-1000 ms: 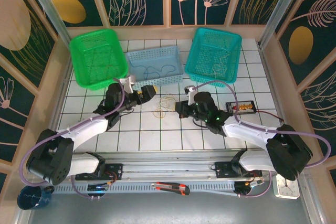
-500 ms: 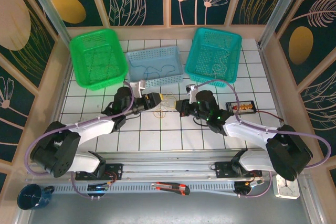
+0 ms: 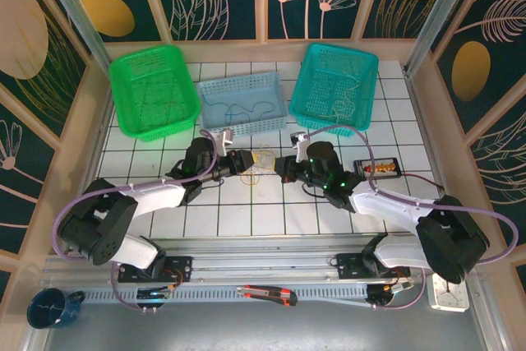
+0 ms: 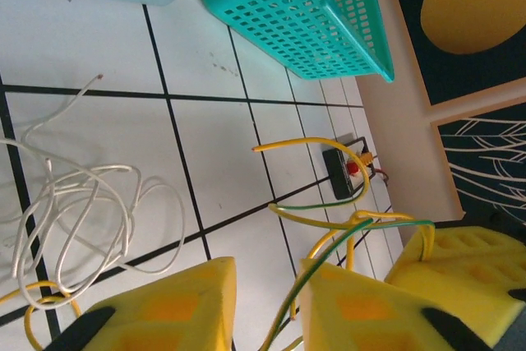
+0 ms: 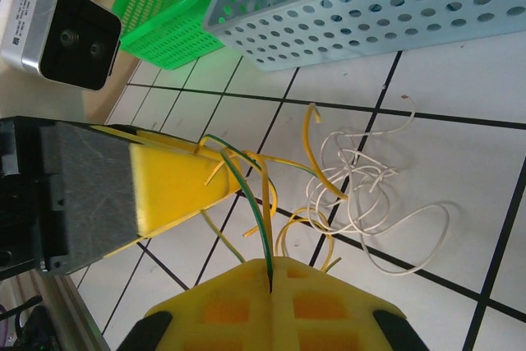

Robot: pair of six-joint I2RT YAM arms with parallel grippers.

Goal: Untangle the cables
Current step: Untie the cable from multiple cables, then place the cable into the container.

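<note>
1. Cables (image 3: 263, 161): loose knot on counter (image 3: 238, 205), between both hands, near pale blue basket (image 3: 242, 101).
2. Left hand (image 4: 267, 275): narrowly parted, green-yellow wire (image 4: 329, 246) running through gap.
3. Right hand (image 5: 271, 270): clamped on a green-yellow wire.

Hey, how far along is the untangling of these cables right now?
Maybe done: the blue basket and teal basket each hold some cable. In hand: the right gripper is shut on a green wire, which passes between the open fingers of the left gripper. Remaining: the white cable and yellow wires lie looped together on the table.
</note>
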